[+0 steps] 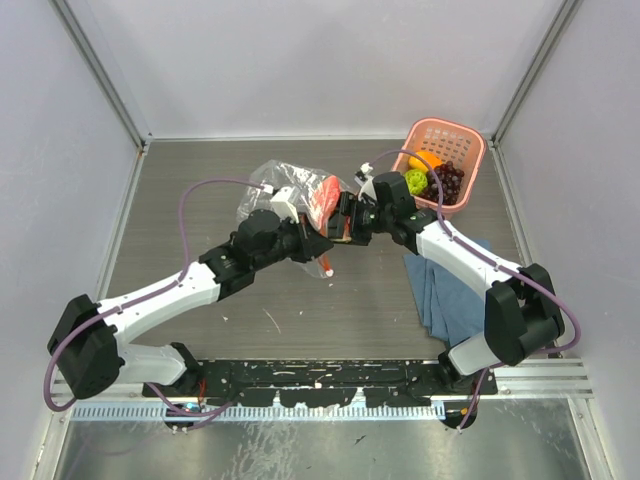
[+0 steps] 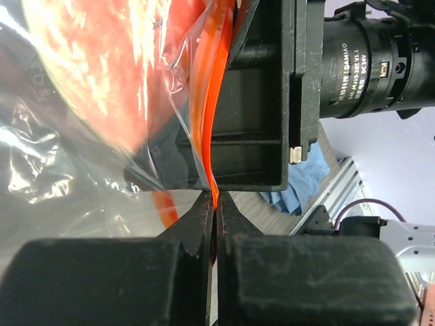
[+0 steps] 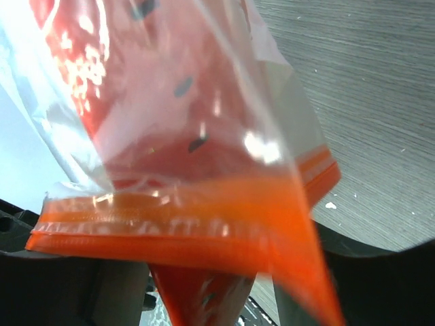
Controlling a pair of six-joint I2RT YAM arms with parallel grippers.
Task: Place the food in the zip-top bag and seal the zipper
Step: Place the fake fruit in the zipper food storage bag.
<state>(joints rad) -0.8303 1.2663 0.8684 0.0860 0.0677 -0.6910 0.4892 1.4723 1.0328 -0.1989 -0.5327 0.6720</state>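
At the middle of the bench [image 1: 200, 200], both arms meet over the zip-top bag [image 1: 280, 180], which hangs crumpled with a red fruit piece [image 1: 322, 197] inside. The left hand [image 2: 215, 204] is pinched fully closed on the bag's orange zipper [image 2: 211, 136]. The right hand [image 1: 345, 225] presses against the same strip, though it is open and not gripping. At the right rear, the pink basket [image 1: 445, 128] holds the orange fruit [image 1: 425, 160], green fruit [image 1: 416, 181] and grape bunch [image 1: 447, 180]. A blue cloth [image 1: 445, 295] lies under the right arm.
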